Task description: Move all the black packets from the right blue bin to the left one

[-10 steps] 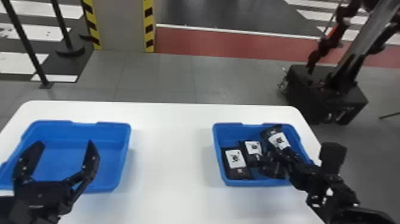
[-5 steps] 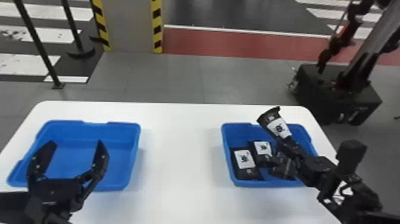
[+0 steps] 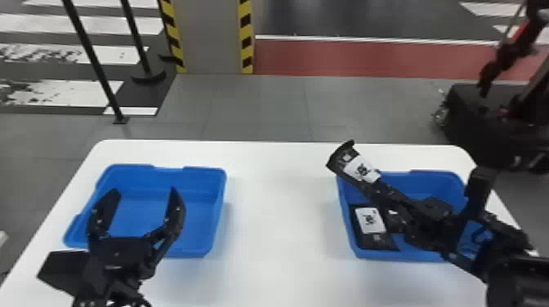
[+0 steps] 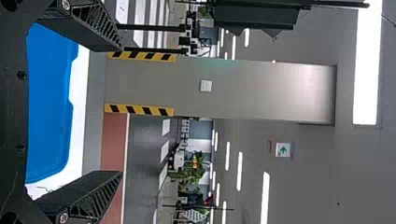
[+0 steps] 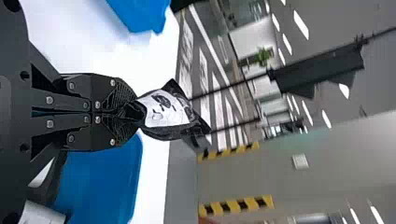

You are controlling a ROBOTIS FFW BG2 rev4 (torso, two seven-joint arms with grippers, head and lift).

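"What's moved?"

"The black plastic packet with a white label (image 3: 361, 168) has swung up and leftward, to the far left corner of the right blue plastic bin (image 3: 433, 181), clamped in the black two-fingered right hand (image 5: 128, 113)."

"And the black left hand (image 3: 144, 191)?"

"Fingers apart, over the left blue plastic bin (image 3: 204, 179)."

"Progress?"

"Early, I'd judge: one lifted but undelivered, at least two black packets (image 3: 376, 240) left in the right bin."

Indoor hall, seemingly a robotics lab
Hazard-striped pillar (image 4: 224, 91), strip lights (image 4: 368, 65), floor markings (image 3: 81, 23), jointed machine (image 3: 506, 55).
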